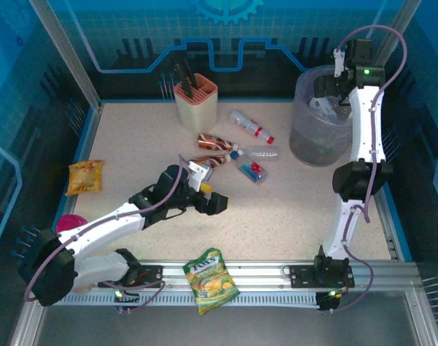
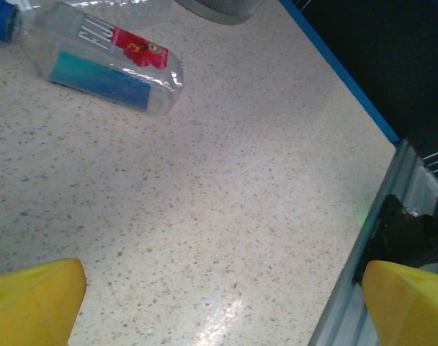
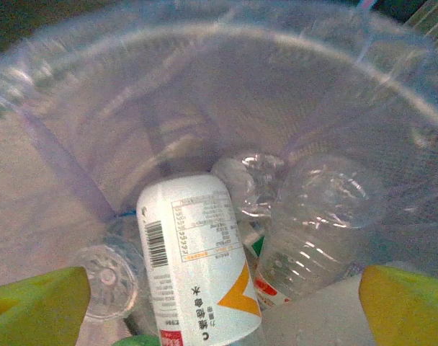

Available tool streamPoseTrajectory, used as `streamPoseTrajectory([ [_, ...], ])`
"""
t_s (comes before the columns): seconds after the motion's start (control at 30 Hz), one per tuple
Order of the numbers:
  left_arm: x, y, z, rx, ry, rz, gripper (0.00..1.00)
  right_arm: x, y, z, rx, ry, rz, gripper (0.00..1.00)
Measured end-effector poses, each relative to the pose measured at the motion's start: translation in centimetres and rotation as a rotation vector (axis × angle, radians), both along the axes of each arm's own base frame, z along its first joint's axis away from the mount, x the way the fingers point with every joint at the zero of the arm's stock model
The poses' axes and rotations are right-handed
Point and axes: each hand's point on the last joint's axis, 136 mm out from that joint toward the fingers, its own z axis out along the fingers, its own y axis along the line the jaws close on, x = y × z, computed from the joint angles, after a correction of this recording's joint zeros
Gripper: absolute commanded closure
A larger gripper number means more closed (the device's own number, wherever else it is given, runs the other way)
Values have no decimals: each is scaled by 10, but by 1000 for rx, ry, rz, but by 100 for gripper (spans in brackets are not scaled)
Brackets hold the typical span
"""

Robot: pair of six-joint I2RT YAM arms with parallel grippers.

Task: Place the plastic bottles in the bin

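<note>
1. The bin point(image 1: 309, 148) is a round grey bucket lined with a translucent lavender bag
2. Inside the bin lies a white-labelled bottle point(image 3: 197, 259) with a barcode and an orange triangle, and clear crumpled bottles point(image 3: 320, 216) touch it
3. The right gripper point(image 1: 325, 101) hangs over the bin's mouth, jaws spread wide and holding nothing
4. Left of the bin, about 5 loose bottles point(image 1: 251, 128) lie on the table point(image 1: 291, 209): brown, clear, 1 red-capped
5. Further left of the bin, the left gripper point(image 1: 215, 203) sits low, jaws spread wide and empty, and a blue-and-red-labelled bottle point(image 2: 104, 65) lies ahead of it
</note>
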Motion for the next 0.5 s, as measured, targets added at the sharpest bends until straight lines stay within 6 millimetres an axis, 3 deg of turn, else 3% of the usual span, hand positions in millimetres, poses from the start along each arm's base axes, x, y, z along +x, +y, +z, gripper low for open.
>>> streamPoseTrajectory([
  [0.23, 37, 14, 10, 75, -44, 67, 1, -27, 15, 45, 63, -79, 32, 2],
  [0.37, 67, 23, 5, 175, -69, 100, 1, -61, 32, 63, 150, -102, 63, 3],
  [0.5, 98, 35, -11, 301, -83, 117, 1, -104, 57, 63, 271, -98, 112, 3],
])
